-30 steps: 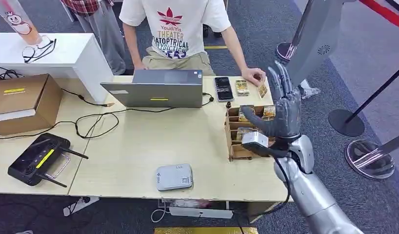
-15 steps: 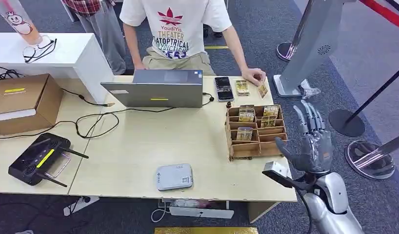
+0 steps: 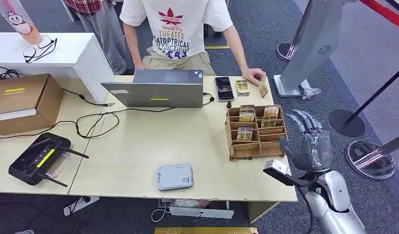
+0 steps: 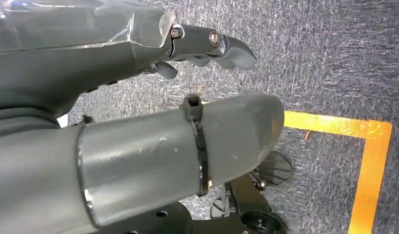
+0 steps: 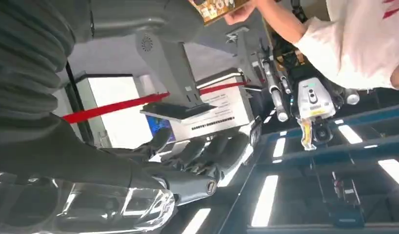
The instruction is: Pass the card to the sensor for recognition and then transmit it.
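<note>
A wooden card rack (image 3: 255,131) stands at the table's right end with cards (image 3: 247,113) in its upper slots. The grey-white sensor box (image 3: 174,176) lies near the front edge. My right hand (image 3: 312,144) hovers just off the table's right edge, beside the rack, fingers apart and holding nothing; the right wrist view shows its empty fingers (image 5: 207,151). A person's hand (image 3: 254,75) holds a card (image 3: 262,89) down on the table behind the rack. My left hand (image 4: 207,46) hangs over the carpet, empty.
A laptop (image 3: 158,87), phone (image 3: 223,88) and loose card (image 3: 242,87) lie at the back. Cardboard box (image 3: 22,102), black controller (image 3: 39,158) and cables sit on the left. A grey kiosk (image 3: 309,44) and stanchion bases (image 3: 373,158) stand to the right.
My right hand has come down from in front of the rack's right side to beside the table's right edge, still empty. In the last half second its fingers tipped forward slightly.
</note>
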`<action>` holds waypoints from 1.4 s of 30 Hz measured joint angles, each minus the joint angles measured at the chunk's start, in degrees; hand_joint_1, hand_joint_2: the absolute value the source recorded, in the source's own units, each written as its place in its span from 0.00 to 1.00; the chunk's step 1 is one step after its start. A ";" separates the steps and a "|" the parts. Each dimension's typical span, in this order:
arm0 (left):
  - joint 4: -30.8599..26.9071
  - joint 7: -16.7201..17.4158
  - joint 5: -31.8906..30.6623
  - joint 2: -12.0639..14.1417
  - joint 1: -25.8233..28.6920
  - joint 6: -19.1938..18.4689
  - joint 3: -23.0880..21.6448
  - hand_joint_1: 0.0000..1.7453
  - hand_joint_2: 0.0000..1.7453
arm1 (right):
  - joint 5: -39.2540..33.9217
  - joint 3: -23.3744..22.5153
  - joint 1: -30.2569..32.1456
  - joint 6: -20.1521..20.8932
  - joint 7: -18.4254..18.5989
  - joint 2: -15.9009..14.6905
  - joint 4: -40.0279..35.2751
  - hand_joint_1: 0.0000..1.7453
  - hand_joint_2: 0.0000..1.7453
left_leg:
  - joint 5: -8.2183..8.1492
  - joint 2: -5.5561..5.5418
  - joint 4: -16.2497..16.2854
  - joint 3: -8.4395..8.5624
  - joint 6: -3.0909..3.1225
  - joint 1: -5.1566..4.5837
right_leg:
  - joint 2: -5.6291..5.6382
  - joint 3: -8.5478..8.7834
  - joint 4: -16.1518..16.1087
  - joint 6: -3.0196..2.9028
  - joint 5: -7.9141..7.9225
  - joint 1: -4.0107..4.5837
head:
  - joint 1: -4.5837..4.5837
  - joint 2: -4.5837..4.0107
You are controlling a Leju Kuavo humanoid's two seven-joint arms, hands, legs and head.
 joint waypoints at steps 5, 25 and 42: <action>0.00 0.13 -0.20 -0.02 -0.01 0.09 0.00 0.00 0.00 | 0.46 0.33 -0.71 0.22 0.02 0.55 2.48 0.32 1.00 | 0.00 0.00 0.00 0.00 0.00 0.00 | 0.00 0.00 0.00 0.00 0.00 0.00 | -0.02 0.00; 0.00 0.02 -0.79 -0.02 -0.02 0.15 0.00 0.00 0.00 | 0.44 0.20 0.71 0.44 1.20 2.30 6.87 0.51 1.00 | 0.00 0.00 0.00 0.01 0.00 0.00 | 0.00 -0.02 0.00 0.00 0.00 0.00 | 0.00 0.00; 0.00 -0.48 -0.66 0.04 0.00 -0.09 0.00 0.00 0.00 | -0.72 -0.76 -0.77 1.14 0.48 2.30 11.92 0.47 1.00 | 0.00 0.00 0.00 0.00 0.00 0.00 | 0.00 -0.01 0.00 0.00 0.00 0.00 | 0.00 0.00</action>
